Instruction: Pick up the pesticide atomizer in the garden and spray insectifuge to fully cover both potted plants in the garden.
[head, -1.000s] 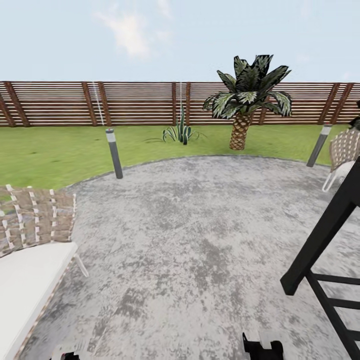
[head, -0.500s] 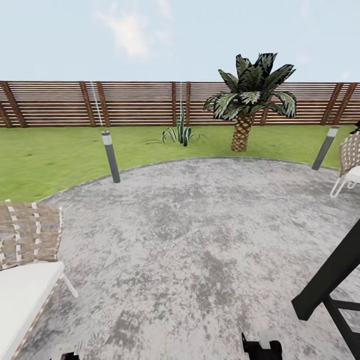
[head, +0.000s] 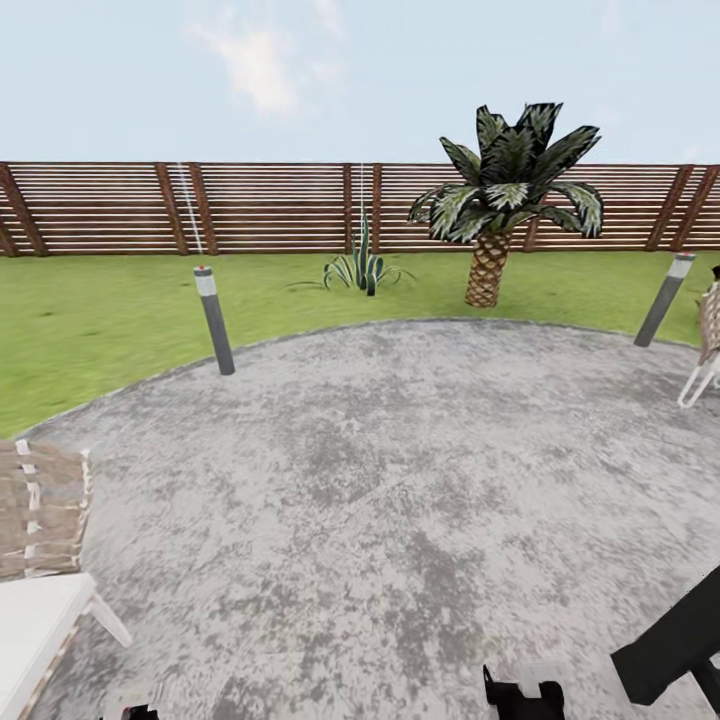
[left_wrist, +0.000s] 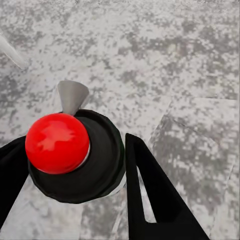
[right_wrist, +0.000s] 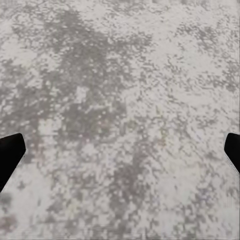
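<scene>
2 grippers ride low over the grey patio.

The left gripper (left_wrist: 75, 165) is clamped on the pesticide atomizer (left_wrist: 87, 160), a dark bottle seen end-on with a red cap and a grey nozzle, a black finger (left_wrist: 150, 195) pressed against each side. The right gripper (right_wrist: 120, 150) is spread wide with nothing between its fingertips (right_wrist: 10, 150), bare stone patio (head: 380, 470) below. At 8 o'clock stands a wicker chair (head: 40, 520). Farther out, bollards (head: 214, 320) mark the patio edge at 11 and 2 o'clock; beyond lie lawn (head: 100, 310), agave (head: 362, 268), palm (head: 500, 200) and slat fence (head: 270, 205).
</scene>
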